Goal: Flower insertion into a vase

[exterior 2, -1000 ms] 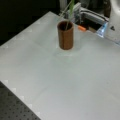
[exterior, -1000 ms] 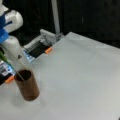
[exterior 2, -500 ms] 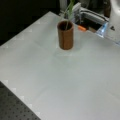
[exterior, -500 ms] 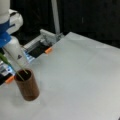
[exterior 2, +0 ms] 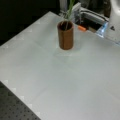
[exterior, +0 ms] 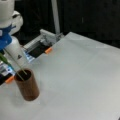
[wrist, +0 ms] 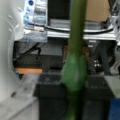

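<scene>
Stem [exterior: 15,65] end now sits inside vase [exterior: 27,85] mouth, same as 1 s ago; insertion underway. Gripper out of front view, but gripping the stem.

Arm shell [exterior: 7,15]: I see smooth, rounded white casing.
Joint band [exterior: 4,37]: bright blue ring beneath the white segment.
Lower link [exterior: 15,53]: white, tapering, with a small dark mark.

White and blue arm [exterior: 6,23] at a front view's upper left, end effector out of view
</scene>
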